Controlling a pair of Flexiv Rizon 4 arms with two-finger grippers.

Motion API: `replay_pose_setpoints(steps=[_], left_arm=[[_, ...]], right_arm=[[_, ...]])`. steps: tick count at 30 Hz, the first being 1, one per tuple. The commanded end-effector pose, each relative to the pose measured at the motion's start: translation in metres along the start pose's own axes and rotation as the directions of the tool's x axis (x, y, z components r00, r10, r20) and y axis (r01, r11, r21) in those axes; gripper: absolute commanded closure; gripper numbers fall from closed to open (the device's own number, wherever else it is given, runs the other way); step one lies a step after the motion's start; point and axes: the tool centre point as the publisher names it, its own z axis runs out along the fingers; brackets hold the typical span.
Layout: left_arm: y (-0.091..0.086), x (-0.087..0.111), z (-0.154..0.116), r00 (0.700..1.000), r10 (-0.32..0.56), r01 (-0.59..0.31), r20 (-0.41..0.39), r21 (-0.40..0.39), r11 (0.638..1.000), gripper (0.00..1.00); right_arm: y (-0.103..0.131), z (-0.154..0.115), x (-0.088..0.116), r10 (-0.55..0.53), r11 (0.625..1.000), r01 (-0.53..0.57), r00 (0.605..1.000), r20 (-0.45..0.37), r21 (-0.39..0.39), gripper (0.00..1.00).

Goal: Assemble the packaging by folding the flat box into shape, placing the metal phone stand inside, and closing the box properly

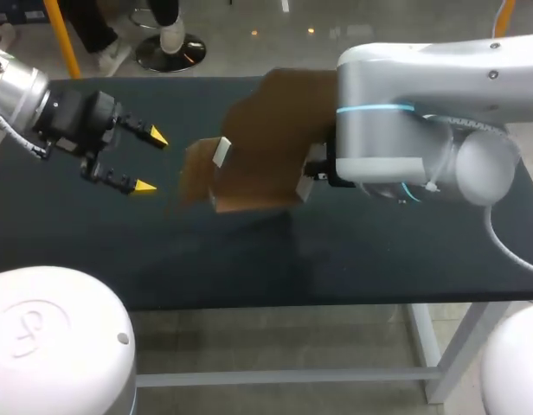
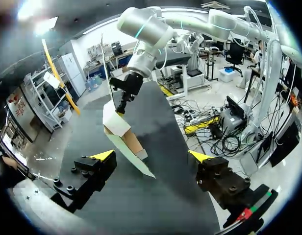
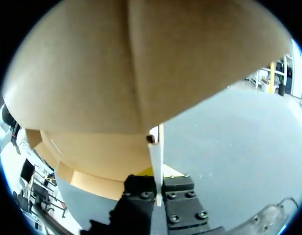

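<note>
The brown cardboard box [image 1: 266, 143], partly folded with flaps splayed, hangs tilted over the middle of the black table [image 1: 249, 259]. My right gripper [image 1: 315, 173] is shut on the box's right edge. In the right wrist view the gripper [image 3: 157, 182] pinches a thin white-edged panel of the box [image 3: 116, 63], which fills the space ahead of it. My left gripper [image 1: 151, 162] stands open to the left of the box, apart from it. In the left wrist view the left gripper [image 2: 152, 156] faces the box [image 2: 122, 132], with my right gripper [image 2: 122, 95] behind it. No metal phone stand is in view.
The table's dark top [image 2: 156, 127] stretches under and around the box. My right arm's large grey body [image 1: 422, 112] covers the table's right rear part. White arm bases [image 1: 50, 346] stand at the near corners.
</note>
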Motion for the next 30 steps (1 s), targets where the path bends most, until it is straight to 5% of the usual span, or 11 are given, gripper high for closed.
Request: replay_pose_setpoints(steps=[1,5,30], left_arm=[[-0.0089,-0.0022,-0.0040,1.000,0.010,-0.011,-0.015,-0.061,0.998,0.00],[-0.0087,-0.0042,-0.0044,1.000,0.018,-0.020,-0.023,-0.070,0.997,0.00],[-0.0085,-0.0050,-0.0027,0.999,0.025,-0.028,-0.030,-0.091,0.995,0.00]], right_arm=[[0.0121,-0.0085,-0.0075,0.016,0.950,0.036,0.986,-0.164,0.310,1.00],[0.0133,-0.0121,-0.0089,0.019,0.938,0.058,0.976,-0.218,0.341,1.00],[0.0122,-0.0126,-0.0026,-0.010,0.853,0.135,0.970,-0.242,0.504,1.00]])
